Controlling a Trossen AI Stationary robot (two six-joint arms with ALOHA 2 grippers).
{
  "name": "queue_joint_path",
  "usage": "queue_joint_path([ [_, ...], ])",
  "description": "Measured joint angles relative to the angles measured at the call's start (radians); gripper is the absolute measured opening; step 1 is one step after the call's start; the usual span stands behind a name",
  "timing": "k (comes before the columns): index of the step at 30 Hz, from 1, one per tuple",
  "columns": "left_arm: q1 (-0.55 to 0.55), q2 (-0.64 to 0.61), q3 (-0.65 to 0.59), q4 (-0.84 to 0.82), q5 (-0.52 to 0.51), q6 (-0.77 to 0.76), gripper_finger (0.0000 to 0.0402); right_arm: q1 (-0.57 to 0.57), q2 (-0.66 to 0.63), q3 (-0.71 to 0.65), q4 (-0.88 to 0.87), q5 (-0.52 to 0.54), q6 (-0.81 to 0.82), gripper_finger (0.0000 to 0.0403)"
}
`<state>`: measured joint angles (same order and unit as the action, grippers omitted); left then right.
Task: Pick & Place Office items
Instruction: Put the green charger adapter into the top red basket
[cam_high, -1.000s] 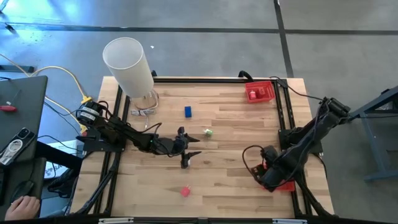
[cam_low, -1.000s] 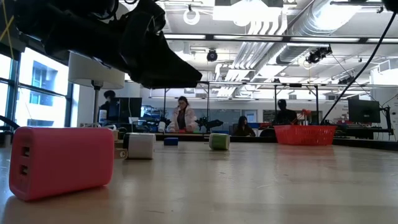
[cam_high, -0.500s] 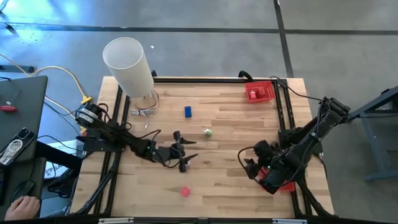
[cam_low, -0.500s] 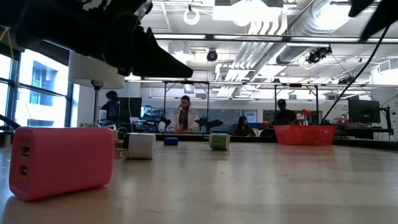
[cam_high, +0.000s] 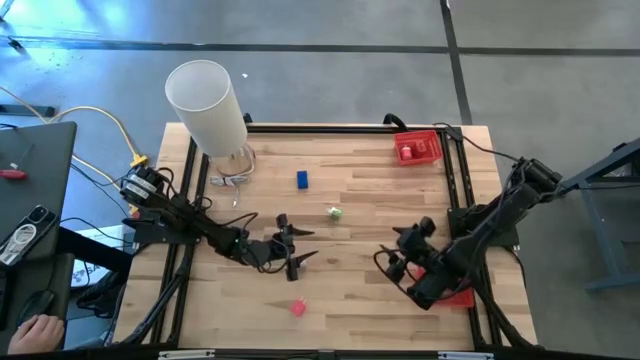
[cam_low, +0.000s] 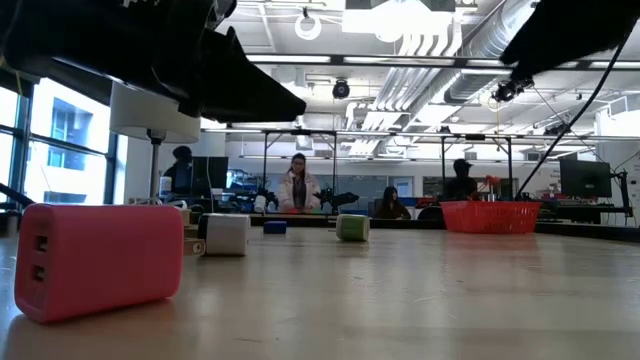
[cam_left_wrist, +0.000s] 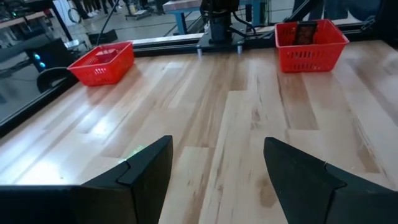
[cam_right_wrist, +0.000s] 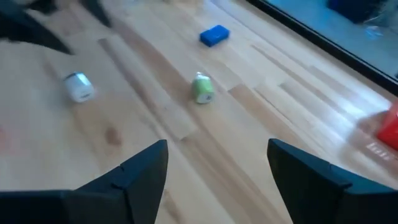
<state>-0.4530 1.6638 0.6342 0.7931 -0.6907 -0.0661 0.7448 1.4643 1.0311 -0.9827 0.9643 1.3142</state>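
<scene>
Both arms are hovering over the wooden table (cam_high: 370, 215) with nothing in hand. The left end effector (cam_high: 291, 248) is standing over the table's middle-left with its fingers spread apart and empty; the left wrist view is showing only bare boards between them. The right end effector (cam_high: 405, 252) is hovering right of the table's centre, also spread wide and empty, and is looking toward the green piece (cam_right_wrist: 202, 88), a white piece (cam_right_wrist: 79, 86) and the blue block (cam_right_wrist: 214, 35).

The office items are lying loose and well apart: the blue block (cam_high: 302, 179) toward the far side, the green piece (cam_high: 335, 212) near the centre, and the pink block (cam_high: 297, 308) near the front edge. The white piece is not showing clearly from above, so its exact spot is uncertain. One red basket (cam_high: 418, 147) is sitting at the far right corner; a second red basket (cam_high: 460, 296) is lying partly under the right arm.

Risks, as judged:
- The pieces are tiny, so a descent slightly off centre is likely to nudge one away rather than capture it.
- The green piece is looking rounded and may roll when touched.
- Both arms are reaching toward the same central zone, so a collision is possible.
- The tall white cylinder (cam_high: 206, 105) is standing close to the left arm's base and could be tipped by a wide swing.
</scene>
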Motion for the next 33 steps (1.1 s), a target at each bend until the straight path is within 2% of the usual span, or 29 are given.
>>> queue_joint_path([
  [5, -0.012, 0.000, 0.000, 0.000, -0.027, -0.026, 0.0245, -0.049, 0.000, -0.157, 0.086, 0.000, 0.093, 0.0262],
  [8, -0.019, 0.000, 0.000, -0.001, -0.053, -0.037, 0.0245, -0.082, 0.000, -0.250, 0.202, -0.025, 0.089, 0.0262],
  [11, -0.022, 0.000, 0.000, -0.001, -0.076, -0.040, 0.0245, -0.109, 0.000, -0.331, 0.374, -0.030, 0.004, 0.0262],
  [19, -0.022, 0.000, 0.000, -0.009, -0.089, -0.089, 0.0245, -0.171, 0.000, -0.515, 0.867, -0.066, -0.371, 0.0262],
  [26, -0.022, 0.000, 0.000, -0.009, -0.098, -0.096, 0.0245, -0.206, 0.000, -0.614, 1.062, -0.081, -0.483, 0.0262],
  [33, -0.008, 0.000, 0.000, -0.009, -0.098, -0.187, 0.0245, -0.230, 0.000, -0.696, 1.241, -0.083, -0.559, 0.0262],
])
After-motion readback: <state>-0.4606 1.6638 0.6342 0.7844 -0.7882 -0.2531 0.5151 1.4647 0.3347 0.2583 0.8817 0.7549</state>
